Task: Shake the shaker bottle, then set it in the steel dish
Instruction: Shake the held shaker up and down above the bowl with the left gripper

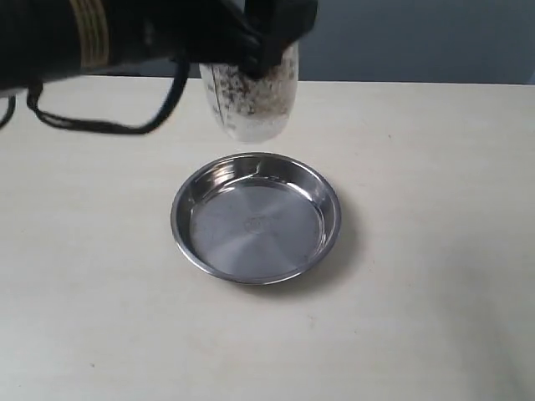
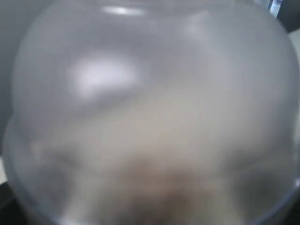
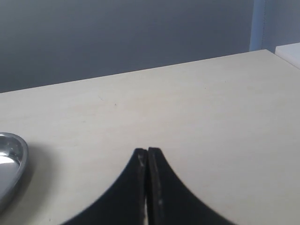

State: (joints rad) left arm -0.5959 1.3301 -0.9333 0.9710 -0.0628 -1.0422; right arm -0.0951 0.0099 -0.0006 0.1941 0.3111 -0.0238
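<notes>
Looks like shake phase, going by grains smeared up wall of shaker bottle [image 1: 255,104]. Keep strokes short and squeeze firm. Afterwards lower straight over middle of steel dish [image 1: 251,225], not onto sloped rim, and let go only once seated flat.

Pose-wise: reaching in from left, high over tabletop [image 1: 435,251], with left claw [image 1: 255,52] clamped round bottle's middle. Bottle hanging clear, above or just behind dish's far rim, hard to tell which. Over on right: right claw [image 3: 148,161] pinched fully together, gripping nothing, well above tabletop, away from dish.
</notes>
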